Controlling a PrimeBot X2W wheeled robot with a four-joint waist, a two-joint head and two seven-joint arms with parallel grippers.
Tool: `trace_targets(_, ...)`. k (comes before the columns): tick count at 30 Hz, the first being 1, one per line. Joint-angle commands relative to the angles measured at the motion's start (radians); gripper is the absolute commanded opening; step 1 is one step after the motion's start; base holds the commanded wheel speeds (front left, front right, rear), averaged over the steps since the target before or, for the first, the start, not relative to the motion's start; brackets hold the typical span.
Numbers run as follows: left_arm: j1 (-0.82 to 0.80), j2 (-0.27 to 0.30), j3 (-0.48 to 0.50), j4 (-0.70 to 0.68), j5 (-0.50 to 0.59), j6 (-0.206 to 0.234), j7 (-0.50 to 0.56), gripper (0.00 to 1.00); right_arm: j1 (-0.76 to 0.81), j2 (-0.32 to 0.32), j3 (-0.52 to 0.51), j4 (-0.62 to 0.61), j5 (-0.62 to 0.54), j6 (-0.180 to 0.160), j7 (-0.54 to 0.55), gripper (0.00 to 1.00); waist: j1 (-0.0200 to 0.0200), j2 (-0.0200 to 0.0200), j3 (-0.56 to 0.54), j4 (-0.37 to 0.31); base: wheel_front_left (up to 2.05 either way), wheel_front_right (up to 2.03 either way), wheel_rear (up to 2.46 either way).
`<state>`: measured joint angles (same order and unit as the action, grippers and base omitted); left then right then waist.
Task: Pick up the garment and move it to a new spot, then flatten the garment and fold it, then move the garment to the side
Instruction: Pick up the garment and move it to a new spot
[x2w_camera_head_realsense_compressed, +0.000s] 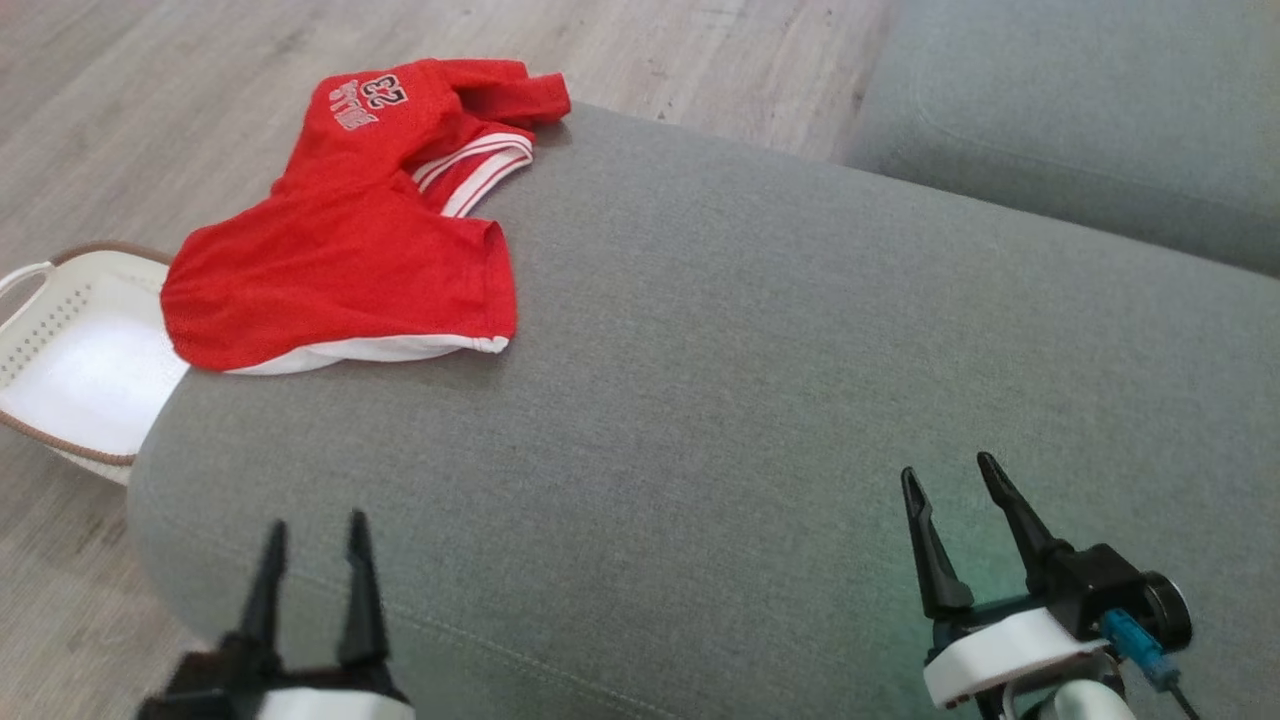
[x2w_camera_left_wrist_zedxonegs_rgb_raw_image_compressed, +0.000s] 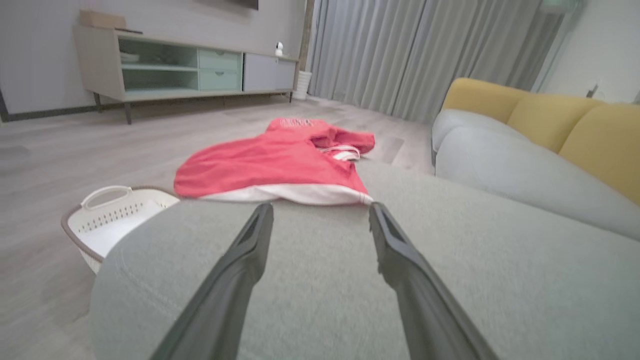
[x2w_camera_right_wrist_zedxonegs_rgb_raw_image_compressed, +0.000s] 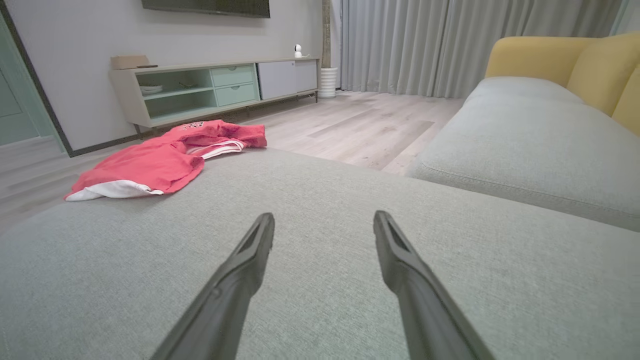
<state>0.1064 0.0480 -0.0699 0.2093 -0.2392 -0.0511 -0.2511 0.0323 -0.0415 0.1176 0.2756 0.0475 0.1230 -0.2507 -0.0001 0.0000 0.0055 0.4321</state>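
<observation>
The garment (x2w_camera_head_realsense_compressed: 350, 230) is a red jersey with white trim and a printed number, lying crumpled at the far left corner of a grey sofa cushion (x2w_camera_head_realsense_compressed: 760, 400). It also lies ahead of the left fingers as the garment (x2w_camera_left_wrist_zedxonegs_rgb_raw_image_compressed: 275, 162) and off to the upper left as the garment (x2w_camera_right_wrist_zedxonegs_rgb_raw_image_compressed: 160, 160). My left gripper (x2w_camera_head_realsense_compressed: 315, 535) hovers open over the cushion's near left edge, well short of the jersey. My right gripper (x2w_camera_head_realsense_compressed: 950, 478) stands open at the near right, far from it. Nothing is between either pair of fingers.
A white perforated basket (x2w_camera_head_realsense_compressed: 70, 360) sits on the wood floor just left of the cushion, below the jersey. A second grey cushion (x2w_camera_head_realsense_compressed: 1080, 110) lies at the far right, with yellow backrests (x2w_camera_left_wrist_zedxonegs_rgb_raw_image_compressed: 575, 120). A low cabinet (x2w_camera_right_wrist_zedxonegs_rgb_raw_image_compressed: 215, 90) and curtains stand across the room.
</observation>
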Motion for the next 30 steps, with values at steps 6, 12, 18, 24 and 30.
trace_targets(6, -0.14, 0.068, 0.15, -0.205, -0.004, 0.002, -0.011, 1.0, -0.062, -0.009, -0.015, -0.048, -0.05, 0.008, -0.011, 1.0, 0.0001, 0.0, 0.058, -0.031, 0.0, 0.0, 0.0)
trace_targets(12, -0.369, 0.233, 0.192, -0.22, -0.015, -0.034, 0.105, 1.0, -0.095, -0.009, -0.024, -0.067, -0.104, 0.008, -0.011, 1.0, 0.0001, 0.0, 0.124, -0.058, 0.0, 0.0, 0.0)
trace_targets(18, -0.569, 0.355, 0.174, -0.036, -0.066, -0.063, 0.294, 1.0, -0.135, -0.009, -0.017, -0.071, -0.148, 0.008, -0.008, 1.0, 0.0001, 0.0, 0.203, -0.112, 0.0, 0.0, 0.0)
trace_targets(24, -0.695, 0.382, 0.104, 0.195, -0.146, -0.076, 0.444, 1.0, -0.151, -0.009, -0.047, -0.102, -0.197, 0.008, 0.011, 1.0, 0.0001, 0.0, 0.284, -0.159, 0.0, 0.0, 0.0)
trace_targets(30, -0.74, 0.392, 0.05, 0.377, -0.174, -0.078, 0.536, 1.0, -0.161, -0.009, -0.071, -0.138, -0.225, 0.008, 0.025, 1.0, 0.0001, 0.0, 0.342, -0.193, 0.0, 0.0, 0.0)
